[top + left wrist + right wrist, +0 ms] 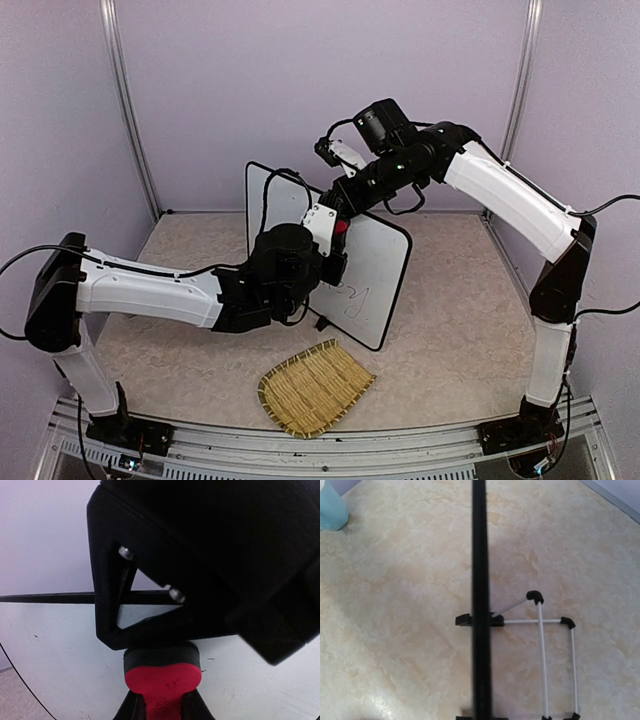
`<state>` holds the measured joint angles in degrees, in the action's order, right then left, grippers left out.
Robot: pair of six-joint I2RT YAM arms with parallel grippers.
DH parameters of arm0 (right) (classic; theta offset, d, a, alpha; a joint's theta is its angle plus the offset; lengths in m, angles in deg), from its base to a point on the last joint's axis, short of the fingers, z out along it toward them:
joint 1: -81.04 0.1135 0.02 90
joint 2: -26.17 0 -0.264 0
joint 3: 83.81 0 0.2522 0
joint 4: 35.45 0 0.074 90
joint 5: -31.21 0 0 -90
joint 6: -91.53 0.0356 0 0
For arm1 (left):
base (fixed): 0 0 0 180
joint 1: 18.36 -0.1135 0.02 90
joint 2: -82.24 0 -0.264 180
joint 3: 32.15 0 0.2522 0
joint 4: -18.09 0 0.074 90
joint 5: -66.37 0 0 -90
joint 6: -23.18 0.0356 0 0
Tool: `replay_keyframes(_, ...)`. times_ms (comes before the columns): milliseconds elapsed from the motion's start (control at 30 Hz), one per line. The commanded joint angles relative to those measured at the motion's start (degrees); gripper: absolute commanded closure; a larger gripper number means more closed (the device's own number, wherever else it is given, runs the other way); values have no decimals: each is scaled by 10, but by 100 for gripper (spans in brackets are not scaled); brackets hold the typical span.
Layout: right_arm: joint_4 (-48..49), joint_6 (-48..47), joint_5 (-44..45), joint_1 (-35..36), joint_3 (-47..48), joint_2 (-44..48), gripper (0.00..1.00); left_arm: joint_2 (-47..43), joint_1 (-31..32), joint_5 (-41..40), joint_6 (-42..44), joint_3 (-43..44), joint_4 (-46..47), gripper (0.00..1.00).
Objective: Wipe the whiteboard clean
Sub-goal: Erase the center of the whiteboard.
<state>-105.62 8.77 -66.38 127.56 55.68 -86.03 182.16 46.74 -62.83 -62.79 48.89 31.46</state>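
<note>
The whiteboard stands upright at the centre of the table. Its long axis runs from upper left to lower right in the overhead view, and its face is turned toward the lower left. The right gripper reaches over from the upper right and is clenched, apparently on the board's top rim, though its own camera shows only the black rim edge-on and no fingers. The left gripper is clamped on the red handle of an eraser, whose black pad sits high on the white face, just under that rim. The coming stroke turns on one relation: the dark handwriting lies lower on the face, down and to the right of the eraser in the overhead view. The pad will likely have to travel downward along the board, and the left arm is the nearer one. Counted: one whiteboard, one eraser, one woven straw mat lying flat at lower centre, and two arms.
</note>
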Motion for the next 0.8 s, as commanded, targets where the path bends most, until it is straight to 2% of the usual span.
replay_keyframes(0,-27,17,-45,27,-8,-12,100,36,17,32,8,54,3,83)
replay_keyframes(767,-28,18,-43,28,-8,-11,100,123,90,83,-20,161,-26,82)
